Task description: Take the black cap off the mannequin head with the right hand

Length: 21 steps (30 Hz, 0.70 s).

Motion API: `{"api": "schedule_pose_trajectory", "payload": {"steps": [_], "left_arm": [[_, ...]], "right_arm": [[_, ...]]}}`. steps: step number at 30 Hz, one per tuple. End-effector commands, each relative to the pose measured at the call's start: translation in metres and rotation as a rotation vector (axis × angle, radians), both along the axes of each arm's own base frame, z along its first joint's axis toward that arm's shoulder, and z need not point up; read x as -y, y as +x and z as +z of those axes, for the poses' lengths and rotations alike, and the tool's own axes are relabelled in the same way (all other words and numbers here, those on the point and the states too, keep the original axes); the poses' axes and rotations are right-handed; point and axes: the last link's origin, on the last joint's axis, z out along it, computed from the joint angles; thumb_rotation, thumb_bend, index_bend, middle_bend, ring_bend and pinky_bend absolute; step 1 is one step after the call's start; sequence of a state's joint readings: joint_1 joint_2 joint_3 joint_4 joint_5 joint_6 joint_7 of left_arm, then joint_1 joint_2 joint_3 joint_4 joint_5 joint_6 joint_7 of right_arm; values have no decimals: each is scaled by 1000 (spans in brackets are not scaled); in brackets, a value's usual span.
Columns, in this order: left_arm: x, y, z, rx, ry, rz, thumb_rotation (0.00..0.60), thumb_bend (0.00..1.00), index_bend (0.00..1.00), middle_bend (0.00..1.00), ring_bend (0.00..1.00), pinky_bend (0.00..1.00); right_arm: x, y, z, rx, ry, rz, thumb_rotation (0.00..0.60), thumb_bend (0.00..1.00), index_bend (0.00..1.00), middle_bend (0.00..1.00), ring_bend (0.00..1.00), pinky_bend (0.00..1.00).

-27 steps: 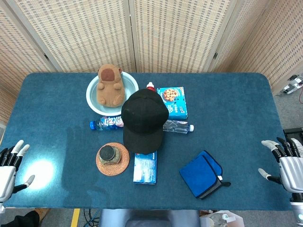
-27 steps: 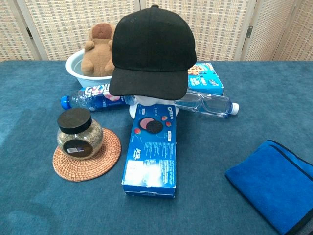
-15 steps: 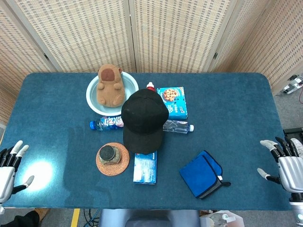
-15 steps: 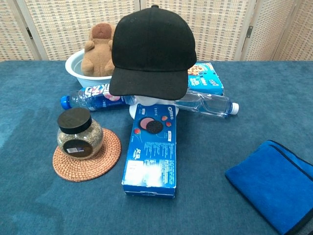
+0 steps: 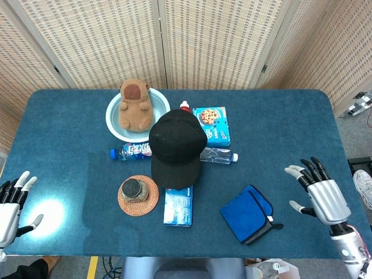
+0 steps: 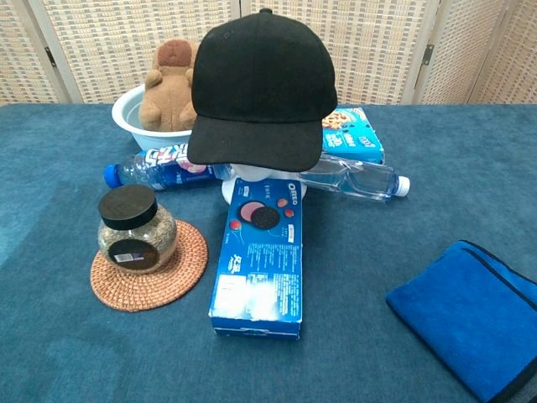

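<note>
The black fabric baseball cap (image 5: pixel 174 145) sits on the white mannequin head (image 6: pixel 237 186) mid-tabletop, brim toward the robot, so it can be lifted from the front. The right hand (image 5: pixel 321 190) hovers well to the cap's right, fingers spread and empty, poised to reach. The left hand (image 5: pixel 10 203) waits far left of the cap, released, clear of the work.

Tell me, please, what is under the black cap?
The black cap sits on a white mannequin head; only its base shows below the brim in the chest view. The rest of the head is covered, so its features cannot be seen.
</note>
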<state>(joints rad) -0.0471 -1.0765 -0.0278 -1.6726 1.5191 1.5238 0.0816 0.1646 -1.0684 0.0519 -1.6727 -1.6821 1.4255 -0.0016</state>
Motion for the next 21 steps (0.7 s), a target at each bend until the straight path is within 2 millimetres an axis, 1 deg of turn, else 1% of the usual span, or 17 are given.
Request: {"api": "schedule_pose_trajectory", "payload": {"steps": [1,14,21], "left_arm": [[0,0,0,-1,0,0,600,201,16,0,1,0],[1,-1,0,-5,3,7,600,202,16,0,1,0],[1,0,1,-7,5,8,600,201,16,0,1,0]], "right_arm": [[11,17,-9,-9,40,68,600,0,245,250,92,36],[55,79,-51,-45,117,318,600,0,245,250,92,37],[73,105,-70,-51,117,423,600,0,245,216,92,37]]}}
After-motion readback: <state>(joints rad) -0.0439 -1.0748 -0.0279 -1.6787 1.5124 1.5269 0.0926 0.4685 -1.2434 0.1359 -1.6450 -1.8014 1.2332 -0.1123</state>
